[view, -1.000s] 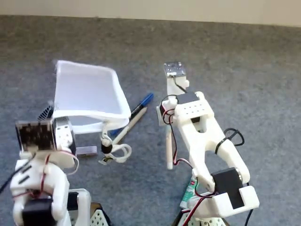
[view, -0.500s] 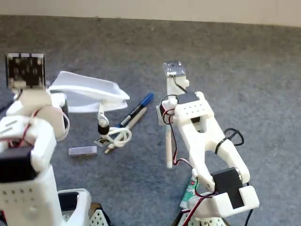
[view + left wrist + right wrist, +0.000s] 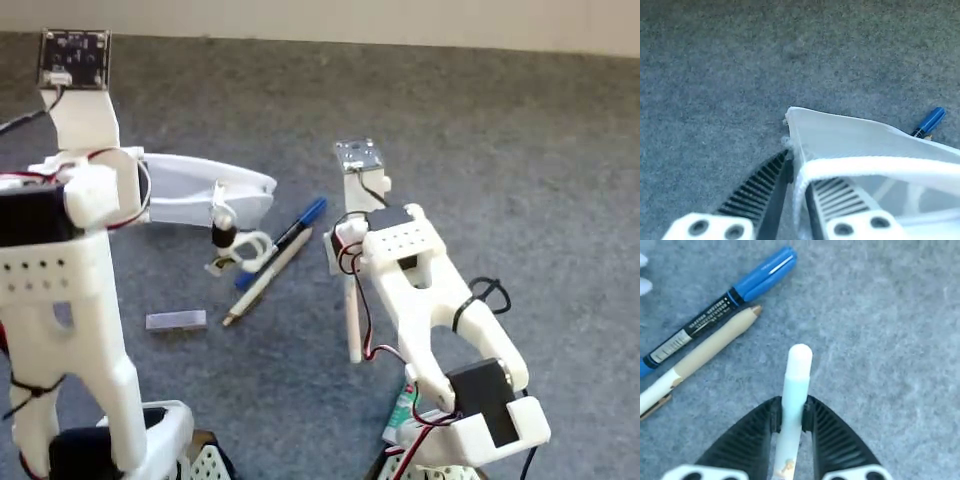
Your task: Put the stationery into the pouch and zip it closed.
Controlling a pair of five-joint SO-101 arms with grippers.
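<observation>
Right jaws are clamped on the white pen (image 3: 796, 370), and its long axis runs from the near edge of the desk (image 3: 520, 150) toward the far edge. Going out toward the left edge you hit the blue pen (image 3: 290, 238) and beige pen (image 3: 262, 285) lying side by side, then the pouch (image 3: 200, 185). My left jaws are pinching its rim and holding it off the desk. My guess is the white pen has to swing left and turn toward the mouth.

The pens (image 3: 291, 236) lie between the pouch (image 3: 198, 181) and the stick (image 3: 352, 322).
</observation>
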